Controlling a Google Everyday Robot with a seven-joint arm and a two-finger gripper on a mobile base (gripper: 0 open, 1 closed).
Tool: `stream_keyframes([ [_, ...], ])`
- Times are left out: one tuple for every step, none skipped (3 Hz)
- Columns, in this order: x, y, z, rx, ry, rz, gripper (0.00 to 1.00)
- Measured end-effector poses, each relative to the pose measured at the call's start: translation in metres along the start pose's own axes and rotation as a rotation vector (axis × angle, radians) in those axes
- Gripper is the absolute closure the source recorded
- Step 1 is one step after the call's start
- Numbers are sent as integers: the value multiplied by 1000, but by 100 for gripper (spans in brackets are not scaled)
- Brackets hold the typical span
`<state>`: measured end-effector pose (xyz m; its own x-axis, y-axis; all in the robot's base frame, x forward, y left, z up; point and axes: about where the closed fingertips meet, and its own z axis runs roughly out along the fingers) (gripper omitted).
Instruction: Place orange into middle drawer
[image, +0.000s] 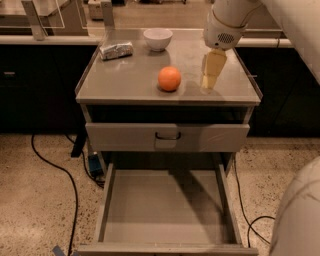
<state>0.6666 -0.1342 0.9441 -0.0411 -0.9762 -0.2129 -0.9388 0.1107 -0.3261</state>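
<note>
Gripper (208, 84) near cabinet top's (125, 75) right edge, its state cannot be told, orange (169, 78) apart leftward, middle drawer (160, 205) open below.

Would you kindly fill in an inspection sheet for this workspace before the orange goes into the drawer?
Surface: grey cabinet top, holding three things.
Job's things: orange rests on the top, towards its front; middle drawer pulled out, floor bare.
Clutter: white bowl and foil packet at the back of the top.
Grippers: gripper hangs over the top, beside the orange, apart from it.
Cables: black cables on the floor either side of the cabinet.
Surroundings: speckled floor, dark counters behind.
</note>
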Motion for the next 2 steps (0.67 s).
stream_keyframes([
  [-6,-8,8,14,1,-16,0],
  [-24,-27,25,11,-14,-67,0],
])
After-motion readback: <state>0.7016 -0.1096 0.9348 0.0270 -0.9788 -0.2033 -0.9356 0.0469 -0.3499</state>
